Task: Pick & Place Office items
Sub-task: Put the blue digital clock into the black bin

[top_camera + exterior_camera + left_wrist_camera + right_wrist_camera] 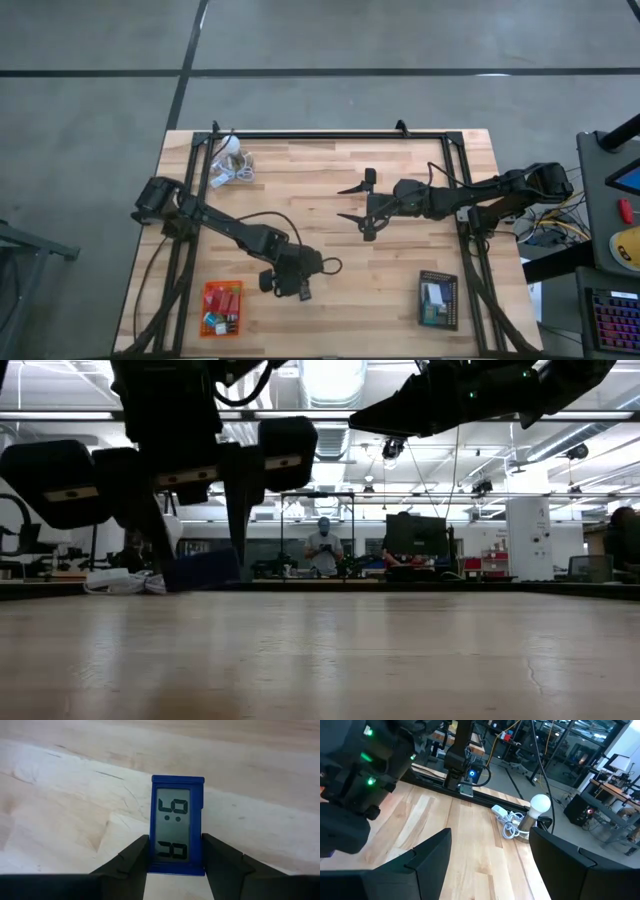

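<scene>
Small blue digital clock with a grey LCD face, clamped between the two dark fingers of the left end effector, low over the bare wood of the desk near its front edge, just right of the orange tray. Digits on the display seen upside down and hard to read; lower rim of the clock visible between the fingers. From above, clock mostly hidden under the end effector, only a dark sliver visible. In the low view, merely a dim bluish block beneath the dark silhouette. Small red, teal and white office items in the orange tray, too tiny to identify singly. Black tray at front right with something teal and white inside. Right end effector above mid-desk, fingers spread wide, holding nothing. White bulb with coiled cord at back left.
</scene>
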Tool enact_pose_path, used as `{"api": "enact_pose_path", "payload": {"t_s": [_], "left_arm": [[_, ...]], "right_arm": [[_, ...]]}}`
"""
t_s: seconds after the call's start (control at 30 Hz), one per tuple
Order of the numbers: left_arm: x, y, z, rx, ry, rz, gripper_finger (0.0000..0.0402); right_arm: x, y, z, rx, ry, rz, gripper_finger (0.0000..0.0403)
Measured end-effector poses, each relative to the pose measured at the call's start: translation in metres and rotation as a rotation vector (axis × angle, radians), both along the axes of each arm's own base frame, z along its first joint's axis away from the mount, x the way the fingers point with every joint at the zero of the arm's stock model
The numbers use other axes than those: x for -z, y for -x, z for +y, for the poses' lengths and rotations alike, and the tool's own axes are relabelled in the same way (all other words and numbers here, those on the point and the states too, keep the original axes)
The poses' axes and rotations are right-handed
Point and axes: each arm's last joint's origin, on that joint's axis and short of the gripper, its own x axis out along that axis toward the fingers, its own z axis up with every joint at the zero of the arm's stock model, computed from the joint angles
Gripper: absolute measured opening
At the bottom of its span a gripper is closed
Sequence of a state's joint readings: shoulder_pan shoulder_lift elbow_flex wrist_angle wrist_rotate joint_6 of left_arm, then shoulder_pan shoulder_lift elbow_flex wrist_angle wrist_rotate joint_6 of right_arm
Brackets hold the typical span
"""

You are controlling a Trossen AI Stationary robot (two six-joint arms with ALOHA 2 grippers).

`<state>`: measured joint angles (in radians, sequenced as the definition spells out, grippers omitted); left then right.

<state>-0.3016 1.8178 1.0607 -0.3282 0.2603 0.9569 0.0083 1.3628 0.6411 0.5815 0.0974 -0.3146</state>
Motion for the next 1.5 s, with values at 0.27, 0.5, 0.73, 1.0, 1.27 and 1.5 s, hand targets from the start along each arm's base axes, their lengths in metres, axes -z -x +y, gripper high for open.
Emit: {"api": "enact_pose_path", "payload": {"t_s": [0.27, 0.5, 0.73, 1.0, 1.27, 1.5], "left_arm": [[-0.003, -0.003, 0.000, -0.054, 0.011, -0.019, 0.0164], [-0.007, -0.007, 0.001, -0.144, -0.051, -0.063, 0.0164], [-0.013, -0.017, 0.004, -0.415, -0.067, -0.141, 0.0163], [-0.014, -0.018, 0.007, -0.597, -0.091, -0.169, 0.0163], [-0.015, -0.018, 0.010, -0.818, -0.048, -0.175, 0.0163], [-0.015, -0.018, 0.009, -0.881, -0.023, -0.167, 0.0163]], "right_arm": [[0.000, 0.000, 0.000, 0.000, 0.000, 0.001, 0.0263], [0.000, 0.000, 0.000, 0.000, 0.000, 0.001, 0.0263], [0.000, 0.000, 0.000, 0.000, 0.000, 0.000, 0.0263], [0.000, 0.000, 0.000, 0.000, 0.000, 0.000, 0.0263], [0.000, 0.000, 0.000, 0.000, 0.000, 0.000, 0.0263], [0.000, 0.000, 0.000, 0.000, 0.000, 0.000, 0.0263]]}}
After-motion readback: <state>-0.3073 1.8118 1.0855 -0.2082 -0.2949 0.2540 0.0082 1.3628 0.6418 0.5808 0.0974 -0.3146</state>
